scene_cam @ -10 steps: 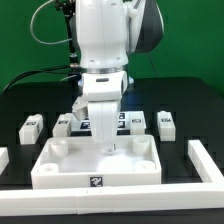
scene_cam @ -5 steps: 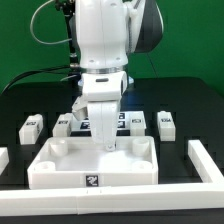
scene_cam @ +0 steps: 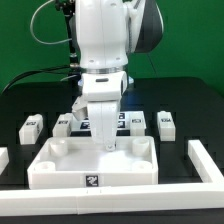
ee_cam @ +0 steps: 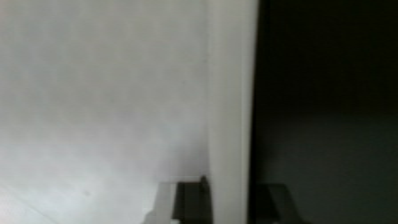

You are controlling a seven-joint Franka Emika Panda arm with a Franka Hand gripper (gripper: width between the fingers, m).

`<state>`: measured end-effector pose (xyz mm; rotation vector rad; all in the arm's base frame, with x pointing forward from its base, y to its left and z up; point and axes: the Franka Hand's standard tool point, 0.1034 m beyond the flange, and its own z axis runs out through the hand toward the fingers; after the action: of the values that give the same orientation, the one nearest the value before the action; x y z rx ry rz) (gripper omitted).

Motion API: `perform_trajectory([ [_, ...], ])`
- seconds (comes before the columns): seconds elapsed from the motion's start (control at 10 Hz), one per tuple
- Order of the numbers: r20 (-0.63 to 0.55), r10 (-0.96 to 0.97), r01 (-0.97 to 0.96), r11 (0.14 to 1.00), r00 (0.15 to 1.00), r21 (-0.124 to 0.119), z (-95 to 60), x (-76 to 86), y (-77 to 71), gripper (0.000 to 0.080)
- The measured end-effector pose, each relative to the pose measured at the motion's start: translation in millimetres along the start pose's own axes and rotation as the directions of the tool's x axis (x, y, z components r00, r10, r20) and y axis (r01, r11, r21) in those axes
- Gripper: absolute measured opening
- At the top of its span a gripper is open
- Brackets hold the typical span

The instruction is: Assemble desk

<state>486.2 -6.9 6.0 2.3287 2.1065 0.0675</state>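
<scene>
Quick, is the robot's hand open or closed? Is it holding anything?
Gripper: closed, pinching the back rim of the tabletop.

The white plastic tray-like rectangular tabletop (scene_cam: 60, 165) lies at the front of the black table (scene_cam: 190, 108). Behind it, from the exterior view's left: first white square leg (scene_cam: 33, 125), second leg (scene_cam: 63, 125), the marker board (scene_cam: 127, 120), third leg (scene_cam: 139, 122), fourth leg (scene_cam: 165, 123)
</scene>
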Motion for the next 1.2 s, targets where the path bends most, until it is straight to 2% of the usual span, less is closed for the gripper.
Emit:
perform_trajectory([
  [0.1, -0.005, -0.011, 0.011, 1.000, 1.000, -0.008, -0.3, 7.0, 8.3, 0.0057],
  [0.3, -0.015, -0.024, 0.024, 1.000, 1.000, -0.009, 1.1, 20.4, 26.5, 0.0057],
  [0.4, -0.016, -0.034, 0.034, 0.999, 0.999, 0.016, 1.7, 30.5, 26.4, 0.0057],
  [0.5, -0.019, -0.050, 0.051, 0.998, 0.999, 0.026, 2.0, 40.2, 27.3, 0.0057],
  [0.7, -0.025, -0.054, 0.055, 0.998, 0.998, 0.029, 2.6, 64.7, 25.6, 0.0057],
  [1.0, -0.024, -0.089, 0.090, 0.995, 0.996, 0.048, 2.7, 64.8, 25.4, 0.0057],
  [1.1, -0.023, -0.082, 0.083, 0.995, 0.996, 0.048, 3.0, 64.7, 25.2, 0.0158],
  [1.2, -0.023, -0.081, 0.082, 0.995, 0.996, 0.048, 3.0, 64.4, 25.2, 0.0296],
])
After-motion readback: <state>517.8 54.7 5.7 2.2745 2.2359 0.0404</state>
